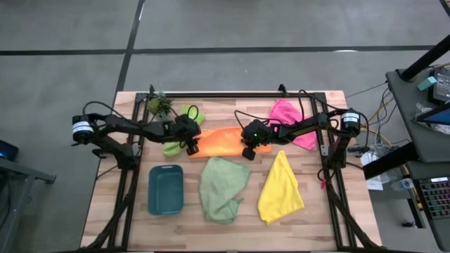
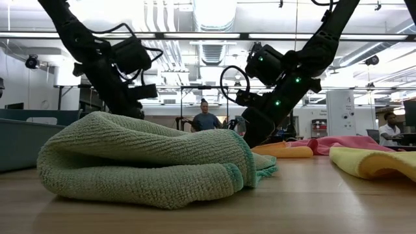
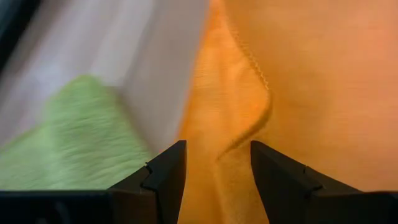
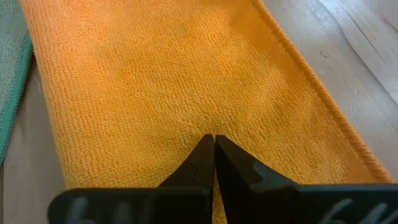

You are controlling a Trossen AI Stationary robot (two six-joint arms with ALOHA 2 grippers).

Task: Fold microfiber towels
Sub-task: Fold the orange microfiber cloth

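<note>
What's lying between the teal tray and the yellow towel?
The pale sage green towel, crumpled, lies between the teal tray and the yellow towel; the high view shows it.

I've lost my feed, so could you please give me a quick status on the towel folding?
Left gripper open over orange microfiber towel's left edge. Right gripper shut, tips on its right end. Towel flat, half-folded strip. Lime green cloth beside left gripper.

I counted five microfiber towels on the table: one orange towel (image 1: 226, 141), one pink towel (image 1: 290, 121), one yellow towel (image 1: 280, 188), one pale sage towel (image 1: 222, 188) and one lime green towel (image 1: 181, 130), though that last one was partly hidden, so I could not rule out a second piece. There was one teal tray (image 1: 166, 190) and one potted plant (image 1: 159, 105). Two arms worked the table, and I saw two people in the room behind, possibly more.
</note>
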